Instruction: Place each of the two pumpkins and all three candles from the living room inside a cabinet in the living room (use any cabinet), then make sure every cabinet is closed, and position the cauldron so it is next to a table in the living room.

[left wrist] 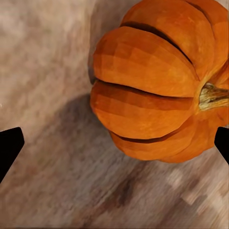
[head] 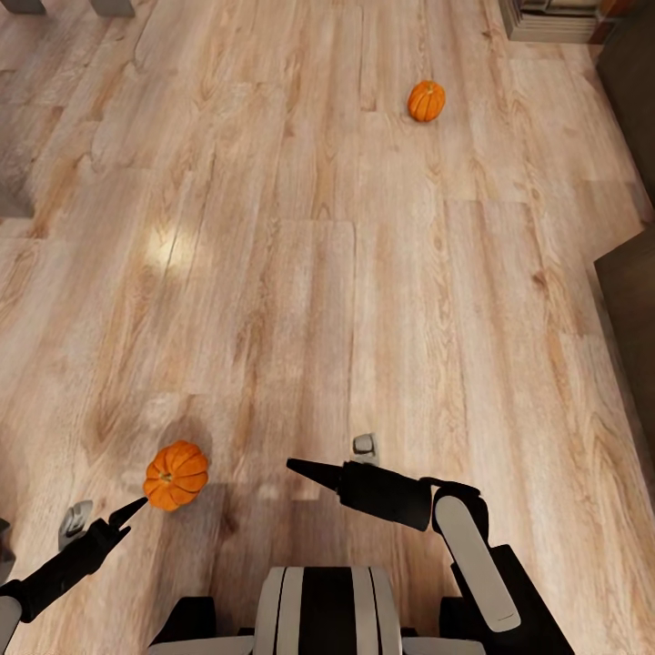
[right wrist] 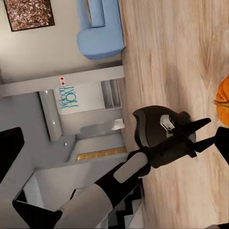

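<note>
My left pincer (head: 136, 506) stands wide, empty, beside the near pumpkin (head: 176, 475) on the floor (head: 300, 273), the second pumpkin (head: 426, 100) lies far right: neither stowed, most of the task remains.

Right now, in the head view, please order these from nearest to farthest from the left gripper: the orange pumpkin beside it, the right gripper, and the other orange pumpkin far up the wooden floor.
1. The ribbed orange near pumpkin, just ahead of the left gripper.
2. The right gripper, to its right, pointing left.
3. The far pumpkin, upper right on the floor.
</note>
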`<state>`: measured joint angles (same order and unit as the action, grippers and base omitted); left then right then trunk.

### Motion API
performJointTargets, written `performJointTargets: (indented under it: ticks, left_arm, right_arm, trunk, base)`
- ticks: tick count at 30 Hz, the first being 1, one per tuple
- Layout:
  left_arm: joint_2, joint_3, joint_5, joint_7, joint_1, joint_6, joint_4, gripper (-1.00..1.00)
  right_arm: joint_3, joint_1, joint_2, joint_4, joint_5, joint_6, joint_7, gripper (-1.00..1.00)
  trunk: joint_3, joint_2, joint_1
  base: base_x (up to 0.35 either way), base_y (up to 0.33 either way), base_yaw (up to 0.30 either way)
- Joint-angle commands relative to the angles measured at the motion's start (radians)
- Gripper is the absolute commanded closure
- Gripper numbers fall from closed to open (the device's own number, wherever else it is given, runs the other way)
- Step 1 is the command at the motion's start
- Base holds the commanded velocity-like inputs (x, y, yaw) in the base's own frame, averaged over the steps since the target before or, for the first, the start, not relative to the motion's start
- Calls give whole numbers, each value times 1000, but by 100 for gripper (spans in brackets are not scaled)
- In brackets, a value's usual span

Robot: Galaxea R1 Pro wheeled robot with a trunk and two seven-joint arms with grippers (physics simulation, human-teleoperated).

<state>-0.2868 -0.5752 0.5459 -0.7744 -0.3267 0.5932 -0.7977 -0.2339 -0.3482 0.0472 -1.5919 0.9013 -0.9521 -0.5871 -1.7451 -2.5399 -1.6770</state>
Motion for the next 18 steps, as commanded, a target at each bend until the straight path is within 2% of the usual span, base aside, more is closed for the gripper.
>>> performJointTargets:
  ticks: [1, 9, 18]
  left_arm:
    - [0, 0, 0, 0, 0, 0, 0, -100]
    - [0, 0, 0, -1, 0, 0, 0, -100]
    - [1, 0, -1, -3, 0, -1, 0, -100]
  right_arm:
    - [0, 0, 0, 0, 0, -1, -6, -100]
    - [-2, 0, 0, 0, 1, 0, -17, -100]
    - [-7, 0, 5, 1, 1, 6, -17, -100]
  trunk:
    - [-4, 0, 0]
    - [-35, -2, -4]
    - [-35, -2, -4]
  base:
    - [0, 0, 0]
    - [0, 0, 0]
    - [0, -1, 0]
